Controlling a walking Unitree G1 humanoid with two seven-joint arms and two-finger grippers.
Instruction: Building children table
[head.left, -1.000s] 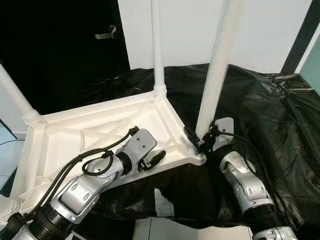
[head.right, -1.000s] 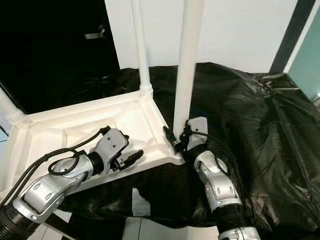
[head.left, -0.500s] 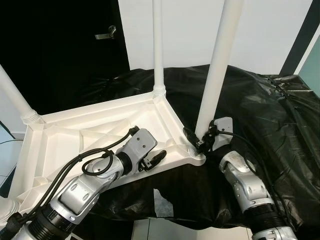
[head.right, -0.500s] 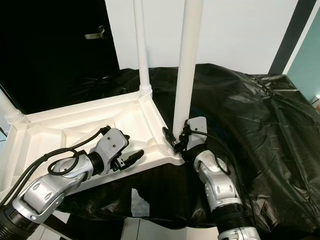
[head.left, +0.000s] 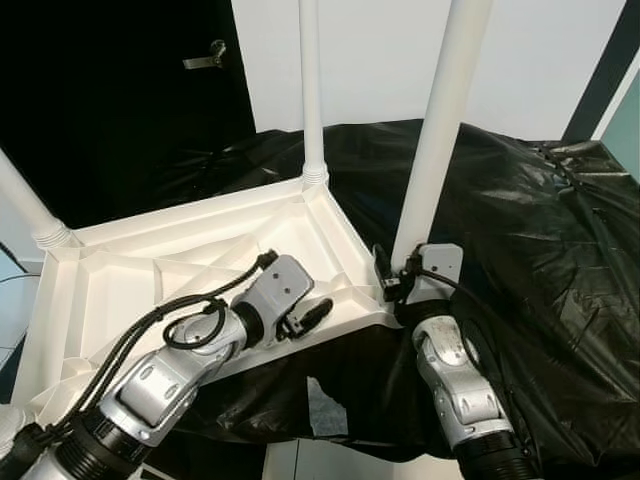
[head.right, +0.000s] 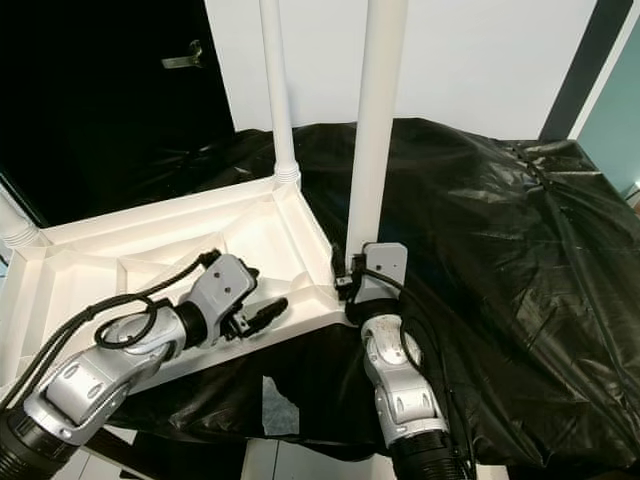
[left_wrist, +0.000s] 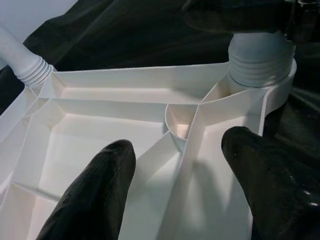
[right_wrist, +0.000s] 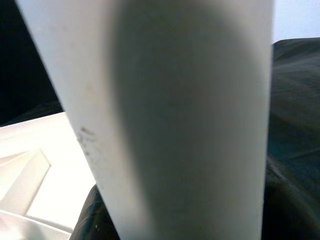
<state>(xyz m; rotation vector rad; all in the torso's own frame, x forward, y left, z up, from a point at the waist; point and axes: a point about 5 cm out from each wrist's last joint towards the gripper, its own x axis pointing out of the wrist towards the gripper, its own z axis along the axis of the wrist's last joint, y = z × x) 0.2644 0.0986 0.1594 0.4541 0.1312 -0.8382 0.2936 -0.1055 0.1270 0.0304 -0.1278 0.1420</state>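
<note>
Overhead, right pincer (head.left: 392, 283) grips table leg (head.left: 432, 150); left pincer (left_wrist: 180, 185) wide, wrist-cam straddling tabletop rib (left_wrist: 192, 145)

Our left gripper (head.left: 308, 318) reaches forward low, fingers (left_wrist: 95, 190) spread apart. Our right gripper (head.left: 392, 283) raised, wrist level, fingers' gap unclear.

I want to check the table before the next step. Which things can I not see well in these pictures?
- Tops of the near leg and far leg: cut off by the top edge, eye views.
- Right gripper: its fingers sit around the near leg's base; how they stand is unclear.
- Near leg's socket: dark at the top, left wrist view.
- Right wrist view: the leg hides the joint.
</note>
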